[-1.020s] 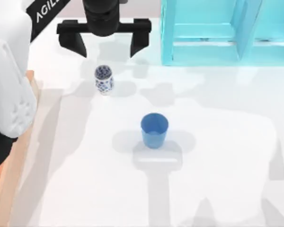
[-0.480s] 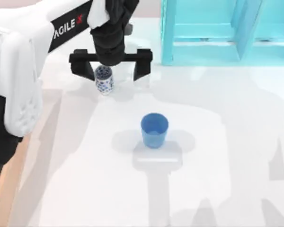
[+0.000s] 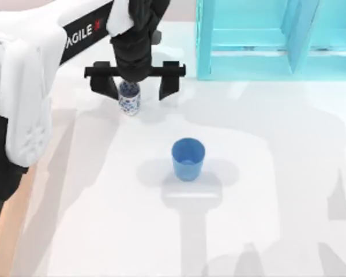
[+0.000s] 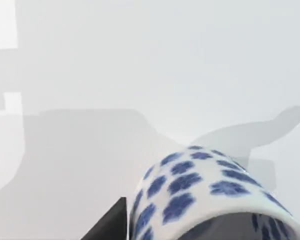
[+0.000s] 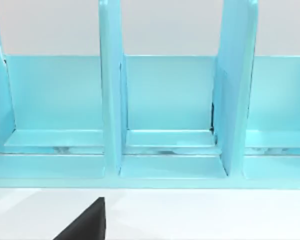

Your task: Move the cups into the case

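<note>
1. Left gripper (image 3: 134, 86): far left, fingers spread wide, straddling the patterned cup (image 3: 129, 97), nothing clasped.
2. Patterned cup: upright on the table (image 3: 265, 190), nearer the left finger.
3. Blue cup (image 3: 188, 158): upright, mid-table, well apart.
4. Case (image 3: 6, 231): left edge.

The patterned cup (image 3: 128, 98) looks like smooth glazed ceramic. The blue cup (image 3: 188, 158) is plain, matt, plastic-like. The left hand (image 3: 136, 86) is matt black, the surface (image 3: 265, 190) smooth white, the rack (image 5: 165, 115) smooth turquoise plastic.
</note>
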